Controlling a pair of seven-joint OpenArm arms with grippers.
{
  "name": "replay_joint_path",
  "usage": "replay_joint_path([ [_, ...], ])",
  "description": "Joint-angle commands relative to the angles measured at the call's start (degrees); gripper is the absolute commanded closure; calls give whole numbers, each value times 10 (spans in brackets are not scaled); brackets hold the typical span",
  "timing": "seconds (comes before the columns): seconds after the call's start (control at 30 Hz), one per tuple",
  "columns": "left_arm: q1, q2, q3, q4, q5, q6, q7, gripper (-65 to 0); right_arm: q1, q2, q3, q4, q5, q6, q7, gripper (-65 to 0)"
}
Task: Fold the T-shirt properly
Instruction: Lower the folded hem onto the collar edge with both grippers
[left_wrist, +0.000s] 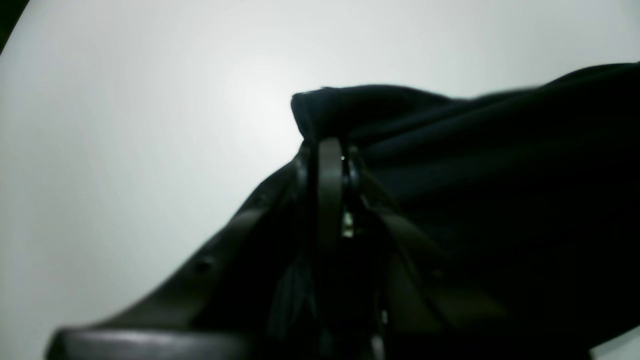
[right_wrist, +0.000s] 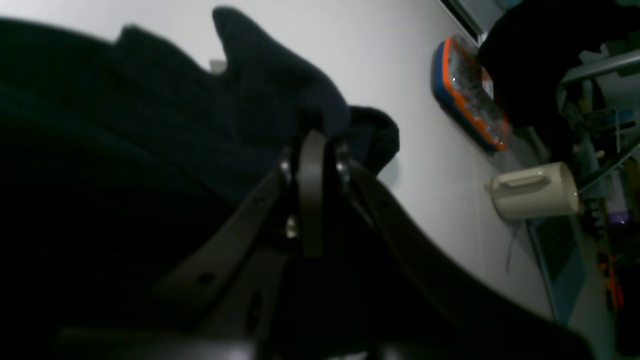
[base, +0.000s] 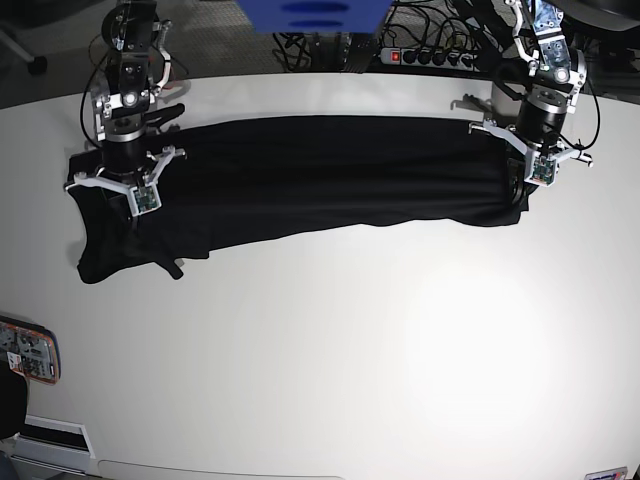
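The black T-shirt (base: 320, 175) lies stretched as a long band across the upper part of the base view, on the white table (base: 330, 350), running from the left edge area to the upper right. Its left end droops lower and bunches into loose folds at the left of the frame.

The right gripper (base: 128, 205), at the upper left of the base view, is clenched on the T-shirt's left end; in the right wrist view its jaws are pressed together with a crumpled ridge of dark cloth (right_wrist: 280, 95) standing above them.

The left gripper (base: 525, 180), at the upper right of the base view, is likewise clamped on the T-shirt's other end; the left wrist view shows cloth (left_wrist: 380, 110) bunched over the closed jaws.

An orange-and-blue object (base: 28, 350) lies at the table's lower left edge, well apart from the shirt
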Motion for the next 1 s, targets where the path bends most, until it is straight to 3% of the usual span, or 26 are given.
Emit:
replay_joint_path([
  [0.0, 0, -6, -3, 9, -3, 10, -14, 0, 0, 5, 3, 16, -7, -16, 7, 0],
  [0.27, 0, -9, -3, -43, -3, 10, -14, 0, -29, -22, 7, 40, -9, -16, 7, 0],
  [0.47, 0, -21, -3, -55, -3, 10, -14, 0, -38, -23, 3, 36, -9, -16, 5, 0],
  [0.6, 1, -24, -2, -56, -2, 10, -14, 0, -37, -22, 1, 35, -10, -16, -48, 0],
  [0.8, 2, -22, -2, -56, -2, 9, -13, 0, -38, -20, 1, 35, -10, -15, -66, -278],
  [0.97, 17, -25, -2, -52, -2, 9, -13, -34, -51, -20, 2, 37, -10, -15, -66, -431],
])
